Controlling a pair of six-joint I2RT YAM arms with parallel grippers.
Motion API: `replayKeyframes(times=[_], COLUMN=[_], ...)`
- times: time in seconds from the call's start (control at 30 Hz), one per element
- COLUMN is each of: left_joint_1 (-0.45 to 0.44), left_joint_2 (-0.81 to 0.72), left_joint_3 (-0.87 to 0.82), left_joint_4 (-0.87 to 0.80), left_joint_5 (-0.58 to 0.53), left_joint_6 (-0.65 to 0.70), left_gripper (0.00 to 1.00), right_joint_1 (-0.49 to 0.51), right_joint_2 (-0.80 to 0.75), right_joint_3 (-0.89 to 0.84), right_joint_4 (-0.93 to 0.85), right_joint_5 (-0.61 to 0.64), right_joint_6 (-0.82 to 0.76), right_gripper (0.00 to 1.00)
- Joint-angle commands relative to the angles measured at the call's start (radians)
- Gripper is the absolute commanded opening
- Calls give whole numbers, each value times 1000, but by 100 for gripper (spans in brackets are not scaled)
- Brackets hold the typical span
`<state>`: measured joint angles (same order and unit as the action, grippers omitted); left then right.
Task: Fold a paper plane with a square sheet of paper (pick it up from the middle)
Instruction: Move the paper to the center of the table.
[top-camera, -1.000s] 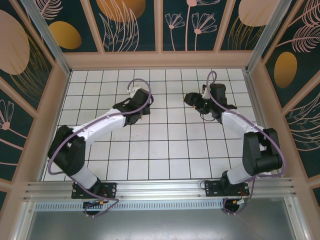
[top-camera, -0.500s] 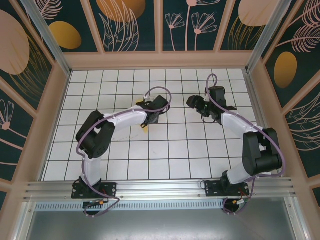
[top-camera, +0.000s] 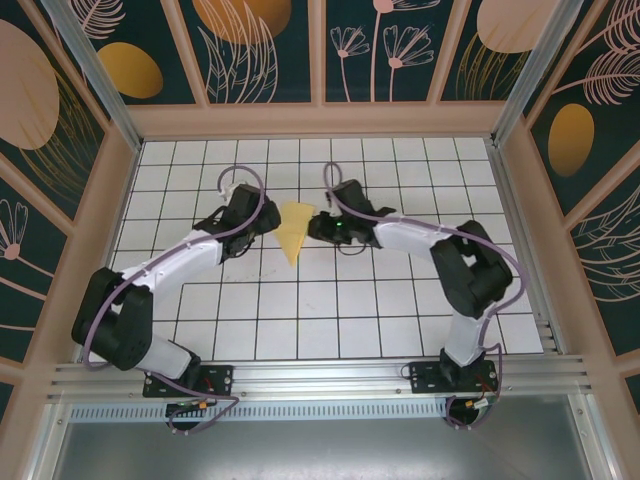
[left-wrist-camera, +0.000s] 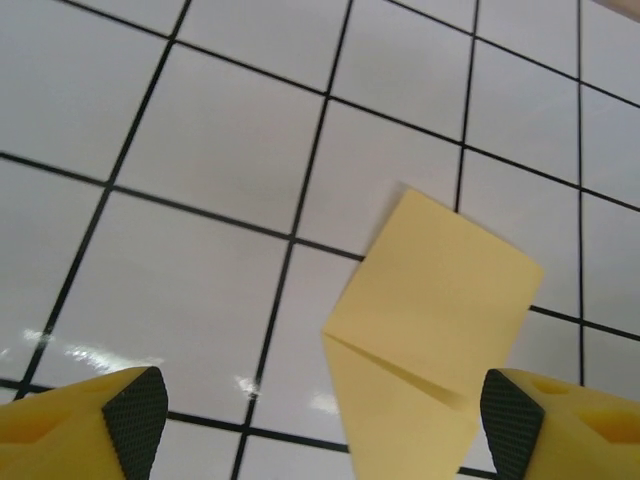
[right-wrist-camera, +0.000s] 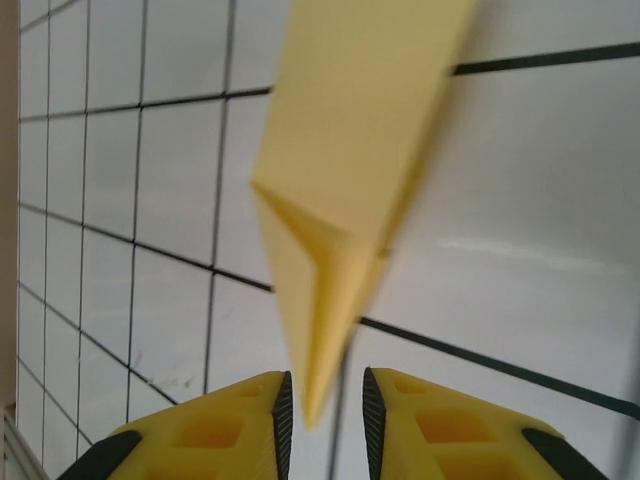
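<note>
**Item: folding station, one moment**

1. White tiled table with black grid lines (top-camera: 340, 300). It carried both arms at its near edge (bases bolted side by side).
2. Left white-and-black arm (top-camera: 180, 258). It was bent at the elbow and reached forward and inward. Its wrist was just left of the paper.
3. Right white-and-black arm (top-camera: 430, 240). It was folded back at the elbow, with the forearm stretched leftward to the paper's right edge.
4. Left gripper (left-wrist-camera: 322, 415). Its yellow fingers (left-wrist-camera: 135, 405) were cut off by the lower frame edge. The jaws were spread wide and gripped nothing.
5. Right gripper (right-wrist-camera: 325, 410). Its finger bodies were cropped below. The jaws were narrow, with the pads beside the paper's right edge.
6. Slim pointed yellow paper plane with a centre crease (top-camera: 293, 232). It sat mid-table between the two grippers, point toward the arm bases.
   - From the left wrist (left-wrist-camera: 430, 320), its lower part was cut off.
   - From the right wrist (right-wrist-camera: 350, 150), it was blurred and cropped at the top.
   - Whether it lay flat or tilted up was unclear.
</note>
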<state>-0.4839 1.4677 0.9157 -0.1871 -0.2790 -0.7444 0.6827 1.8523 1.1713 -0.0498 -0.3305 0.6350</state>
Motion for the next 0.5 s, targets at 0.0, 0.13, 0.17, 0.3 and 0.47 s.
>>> replayKeyframes(times=[0.0,0.13,0.17,0.3,0.47], left_joint_1=[44,70,76,82,84], left_joint_2=[-53,-98,-105,-116,-119], left_joint_3=[-69,-123,-131,-153,-161], left_joint_4=[34,50,51,56,58], left_joint_5=[-9,-10,-7,2,9], left_joint_6=[-53,-69,-74,-76,-70], left_gripper=[86,90,90,90,91], right_joint_1=[48,80,87,101,94], right_joint_2=[79,198,235,340,367], right_joint_3=[101,233,279,393,402], right_joint_4=[-46,-116,-140,-235,-318], right_joint_5=[22,-2,-20,-27,-24], right_joint_6=[4,-12,-22,-49,-130], right_gripper=[26,25,24,24,23])
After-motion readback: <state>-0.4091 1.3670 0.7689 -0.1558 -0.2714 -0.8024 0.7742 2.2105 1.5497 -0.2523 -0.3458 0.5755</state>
